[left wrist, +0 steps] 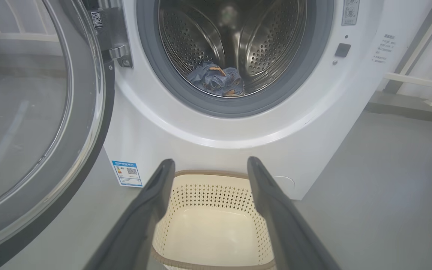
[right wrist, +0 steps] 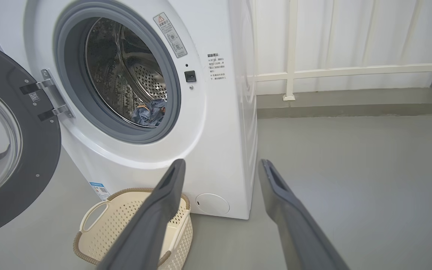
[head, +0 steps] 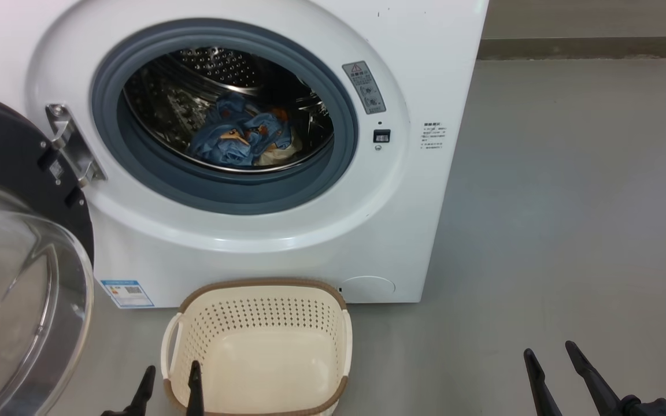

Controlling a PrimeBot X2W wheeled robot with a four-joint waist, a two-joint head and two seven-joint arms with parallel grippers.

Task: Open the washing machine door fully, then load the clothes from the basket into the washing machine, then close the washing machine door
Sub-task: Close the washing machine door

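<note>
From the head view, the big white boxy front-loading washing machine (head: 287,254) stands with its large round glossy black washing machine door (head: 3,144) swung wide to the machine's left on a metal hinge, glass bowl facing out. The clothes (head: 243,138), a small soft bundle of light blue, orange and cream fabric, lie low in the machine's steel drum. The small rectangular cream plastic basket (head: 261,286) with a brown woven-look rim sits on the floor just in front of the machine, with nothing in it. The left claw (head: 171,368) hangs at the basket's near left corner and the right claw (head: 550,349) well off to the machine's right, both with fingers apart and holding nothing. In the left wrist view, the left claw (left wrist: 210,161) spreads over the bare basket (left wrist: 208,173), the door (left wrist: 103,112) close on the machine's left. In the right wrist view, the right claw (right wrist: 222,162) is parted, facing the machine's front right corner. Loading looks finished, so closing the door is the step in hand. That calls for the left claw to reach the door's free edge and push it round until it latches; no fabric appears to drape over the grey gasket.
</note>
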